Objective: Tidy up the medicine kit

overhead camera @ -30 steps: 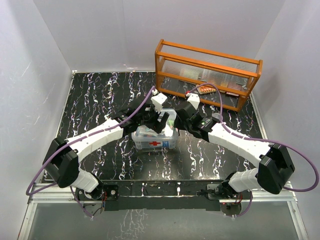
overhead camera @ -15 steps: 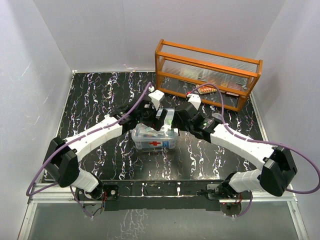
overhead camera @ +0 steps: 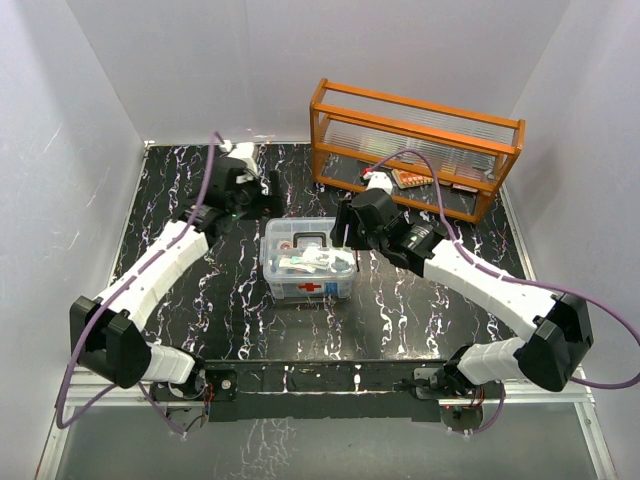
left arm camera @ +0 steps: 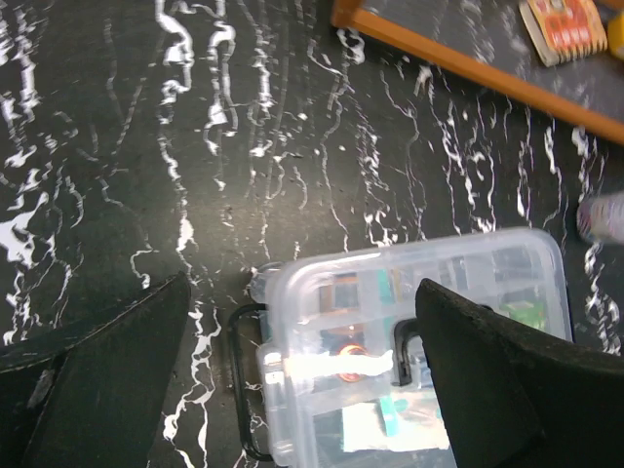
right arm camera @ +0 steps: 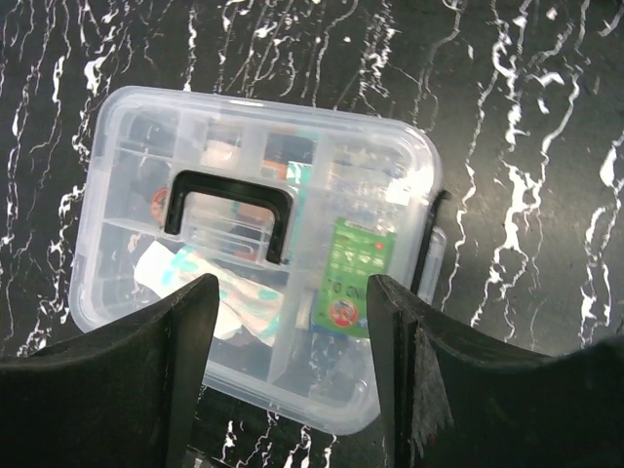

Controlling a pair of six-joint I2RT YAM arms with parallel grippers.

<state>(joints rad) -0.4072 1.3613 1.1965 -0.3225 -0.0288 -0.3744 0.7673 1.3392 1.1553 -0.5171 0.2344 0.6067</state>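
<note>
The medicine kit (overhead camera: 308, 262) looks light, rigid and slick; its dark handle (right arm camera: 229, 213) suits gripping. The left end effector (left arm camera: 302, 288) and right end effector (right arm camera: 291, 288) gape empty.

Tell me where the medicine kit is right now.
In the top view the medicine kit sits lid-on near the middle of the table, in front and left of the orange rack, with the right gripper at its right end.

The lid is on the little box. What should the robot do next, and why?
Probably lower the right gripper to the dark clip on the side of the medicine kit and press it in. The lid is on, the clip seems to stand off, and the open gripper hovers just above.
</note>
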